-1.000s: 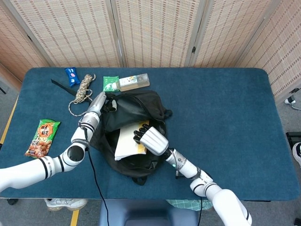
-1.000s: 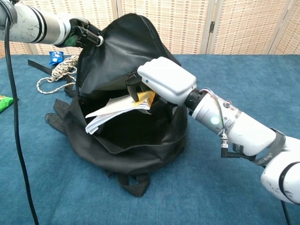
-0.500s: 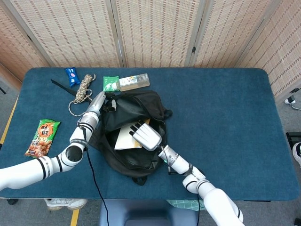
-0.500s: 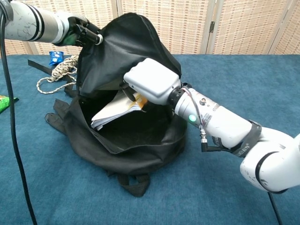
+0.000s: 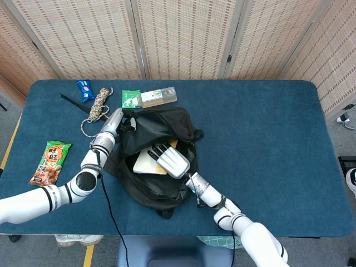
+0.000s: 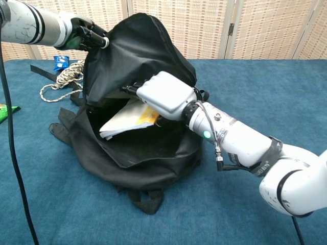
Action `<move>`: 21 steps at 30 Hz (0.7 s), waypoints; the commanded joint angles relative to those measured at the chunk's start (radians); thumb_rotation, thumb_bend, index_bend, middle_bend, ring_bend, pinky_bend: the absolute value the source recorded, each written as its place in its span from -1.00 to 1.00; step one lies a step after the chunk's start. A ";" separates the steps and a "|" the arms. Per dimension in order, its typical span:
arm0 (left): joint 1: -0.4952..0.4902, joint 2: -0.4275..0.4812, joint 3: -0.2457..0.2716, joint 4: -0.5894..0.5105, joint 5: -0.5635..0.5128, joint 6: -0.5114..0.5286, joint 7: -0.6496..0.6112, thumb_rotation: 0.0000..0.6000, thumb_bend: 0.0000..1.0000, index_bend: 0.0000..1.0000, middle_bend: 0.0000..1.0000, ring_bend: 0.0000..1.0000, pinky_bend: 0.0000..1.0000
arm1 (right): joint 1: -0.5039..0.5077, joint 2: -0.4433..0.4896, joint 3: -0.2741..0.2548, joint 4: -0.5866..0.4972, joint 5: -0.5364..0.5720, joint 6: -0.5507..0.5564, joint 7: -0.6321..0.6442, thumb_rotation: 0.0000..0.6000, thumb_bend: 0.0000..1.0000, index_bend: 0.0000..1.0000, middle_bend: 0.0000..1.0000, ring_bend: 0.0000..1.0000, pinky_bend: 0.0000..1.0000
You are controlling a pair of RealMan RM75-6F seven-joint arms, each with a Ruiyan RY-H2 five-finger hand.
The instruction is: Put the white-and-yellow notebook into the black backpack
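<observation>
The black backpack (image 5: 167,130) (image 6: 143,153) lies open-mouthed on the blue table. My left hand (image 5: 114,123) (image 6: 84,34) grips the upper flap and holds it raised. The white-and-yellow notebook (image 5: 143,162) (image 6: 122,120) is tilted inside the opening, its far end deep in the bag. My right hand (image 5: 171,159) (image 6: 163,94) reaches into the mouth and lies open over the notebook's yellow end, with its fingers (image 5: 158,149) stretched over the top. The underside of the hand is hidden.
A coiled rope (image 5: 98,105) (image 6: 64,79), a blue packet (image 5: 84,88) (image 6: 60,61), a green packet (image 5: 130,99) and a pale box (image 5: 158,96) lie behind the bag. A green snack bag (image 5: 51,162) lies far left. Bare table (image 5: 267,139) stretches right.
My right hand has pushed the notebook further left and down into the backpack, and the notebook now lies flatter. The left hand still holds the flap up.
</observation>
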 commanded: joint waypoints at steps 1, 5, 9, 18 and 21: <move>-0.001 0.002 0.002 -0.003 -0.004 0.001 0.001 1.00 0.51 0.14 -0.29 -0.41 -0.81 | -0.036 0.040 -0.003 -0.081 0.015 0.016 -0.008 1.00 -0.29 -1.00 -0.75 -0.47 -0.45; -0.002 0.008 0.008 -0.018 -0.009 0.005 0.008 1.00 0.48 0.09 -0.29 -0.42 -0.83 | -0.073 0.100 -0.016 -0.190 0.012 0.049 -0.018 1.00 -0.34 -1.00 -0.77 -0.50 -0.47; -0.003 0.015 0.012 -0.035 -0.011 0.012 0.013 1.00 0.44 0.04 -0.29 -0.42 -0.84 | -0.109 0.172 -0.030 -0.314 0.006 0.079 -0.036 1.00 -0.34 -1.00 -0.77 -0.51 -0.47; 0.005 0.036 0.024 -0.098 0.005 0.045 0.027 1.00 0.39 0.01 -0.29 -0.43 -0.84 | -0.228 0.412 -0.104 -0.669 -0.025 0.153 -0.086 1.00 -0.34 -1.00 -0.67 -0.41 -0.44; 0.016 0.046 0.026 -0.126 0.029 0.048 0.022 1.00 0.34 -0.03 -0.30 -0.45 -0.84 | -0.285 0.503 -0.143 -0.775 -0.041 0.195 -0.095 1.00 -0.34 -0.99 -0.63 -0.37 -0.38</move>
